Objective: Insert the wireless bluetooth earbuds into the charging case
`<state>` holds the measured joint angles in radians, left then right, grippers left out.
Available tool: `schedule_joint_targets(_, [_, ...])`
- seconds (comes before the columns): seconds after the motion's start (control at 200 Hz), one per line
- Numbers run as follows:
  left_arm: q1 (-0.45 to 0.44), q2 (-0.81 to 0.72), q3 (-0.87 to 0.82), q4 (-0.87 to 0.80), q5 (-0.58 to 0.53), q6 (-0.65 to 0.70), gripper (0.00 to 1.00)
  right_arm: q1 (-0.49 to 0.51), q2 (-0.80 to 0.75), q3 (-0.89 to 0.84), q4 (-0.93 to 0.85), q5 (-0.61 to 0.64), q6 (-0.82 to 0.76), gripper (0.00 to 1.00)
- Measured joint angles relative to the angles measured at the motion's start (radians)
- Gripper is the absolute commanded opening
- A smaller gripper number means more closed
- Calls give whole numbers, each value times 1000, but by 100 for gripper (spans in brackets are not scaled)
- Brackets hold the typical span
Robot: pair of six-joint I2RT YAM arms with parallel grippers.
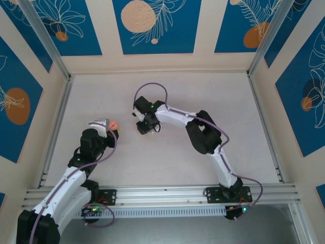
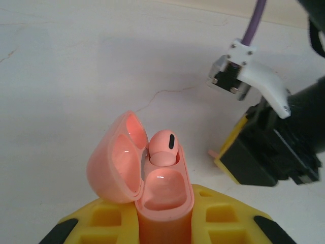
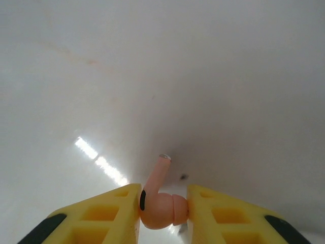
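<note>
- The left gripper [image 2: 165,222] is closed tight on the lower body of the salmon-pink charging case [image 2: 165,206]. A yellow finger [image 2: 106,218] presses on each side.
- The case stands upright with its lid [image 2: 114,162] swung open to the left.
- One pink earbud [image 2: 163,146] sits in the far socket of the case. The near socket [image 2: 165,184] is a bare, shiny hollow.
- The right gripper [image 3: 162,206] is pinched on a second pink earbud [image 3: 158,209], with the bulb squeezed between its yellow pads [image 3: 213,213].
- The stem [image 3: 157,175] of this earbud points away from the wrist toward the table. I cannot tell whether its silver tip touches the surface.
- From above, the right gripper is near the left one, to its right and slightly farther out, with bare table between them.
- The white tabletop [image 1: 203,86] lies open on all sides of both grippers. The patterned blue walls [image 1: 152,25] are well apart from them, and an aluminium rail [image 1: 162,194] runs along the near edge.
- A purple cable [image 2: 256,20] and a metal connector [image 2: 228,79] on the right wrist hang to the right of the open case.
</note>
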<state>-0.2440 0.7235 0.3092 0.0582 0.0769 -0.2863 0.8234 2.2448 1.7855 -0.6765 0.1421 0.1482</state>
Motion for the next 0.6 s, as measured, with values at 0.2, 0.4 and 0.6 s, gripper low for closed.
schedule_joint_targets(0.2, [0, 0, 0, 0, 5, 0, 13, -1, -167, -125, 37, -19, 44, 28])
schedule_joint_targets(0.4, [1, 27, 0, 6, 42, 0, 13, -25, -348, -285, 61, -38, 101, 28])
schedule_joint_targets(0.6, [2, 73, 0, 17, 86, 0, 13, -76, -517, -505, 47, -74, 63, 28])
